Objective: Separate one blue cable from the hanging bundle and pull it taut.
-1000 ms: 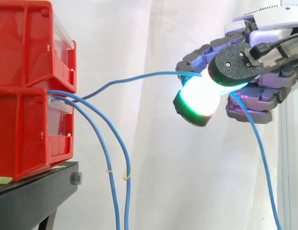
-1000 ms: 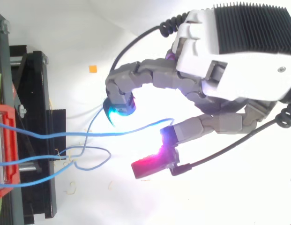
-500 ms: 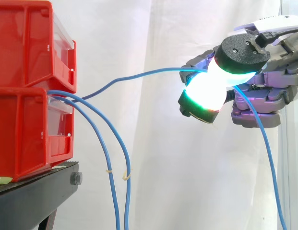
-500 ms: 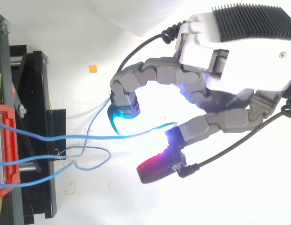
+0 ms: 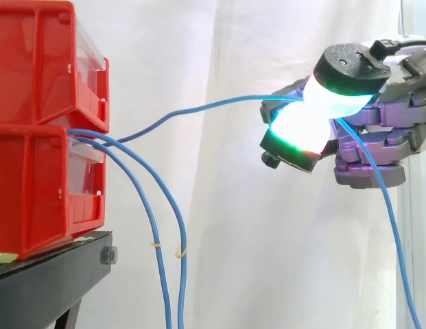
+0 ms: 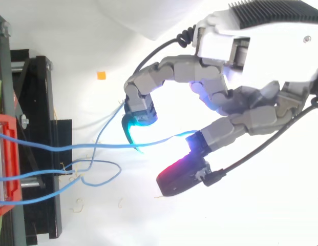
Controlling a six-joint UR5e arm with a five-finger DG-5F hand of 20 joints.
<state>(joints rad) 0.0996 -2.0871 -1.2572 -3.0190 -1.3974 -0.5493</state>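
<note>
One blue cable [image 5: 199, 110] is pinched by the curled fingers of the hand [image 5: 369, 156] at upper right — sagging from the red bins [image 5: 34, 137] at left — so a firm pinch and a steady rightward pull are called for.

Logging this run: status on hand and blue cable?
Hand shut on one thin blue cable, pinched between glowing pads. Cable curves from red plastic bins, not yet taut. Two other blue cables hang apart.

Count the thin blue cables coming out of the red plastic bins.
3. One thin blue cable runs from the red plastic bins to the hand, pinched between its fingers, tail hanging beyond. A second cable and third cable droop side by side past the black stand.
</note>
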